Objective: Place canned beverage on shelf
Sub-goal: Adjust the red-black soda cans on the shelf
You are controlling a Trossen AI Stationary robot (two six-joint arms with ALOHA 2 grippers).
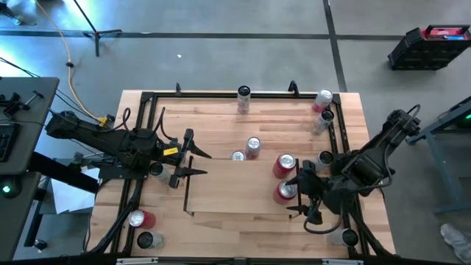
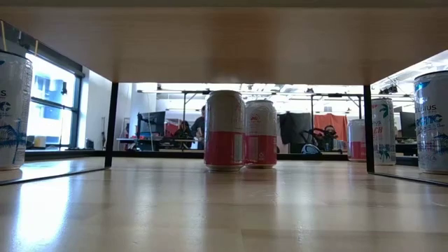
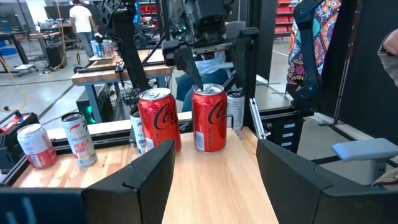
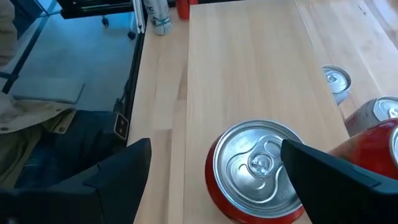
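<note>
A red can (image 1: 285, 191) stands upright on the light-wood shelf (image 1: 221, 199), close to the bay's right rail, with a second red can (image 1: 284, 165) just beside it. The right end effector (image 1: 307, 193) hangs over the nearer can, fingers spread wide on either side of the silver lid (image 4: 258, 168) and gripping nothing. The right arm reaches in low from the counter's right edge, wrist angled down over the can top. To finish well, it should, by this view, lift straight clear so neither finger (image 4: 329, 171) clips the can or its neighbour. Across the bay the left end effector (image 1: 190, 156) waits near the left rail, fingers partly apart and empty, arm stretched level and aimed at the two red cans. Two pale cans (image 1: 247, 149) stand mid-counter; others (image 1: 141, 219) sit outside the rails.
</note>
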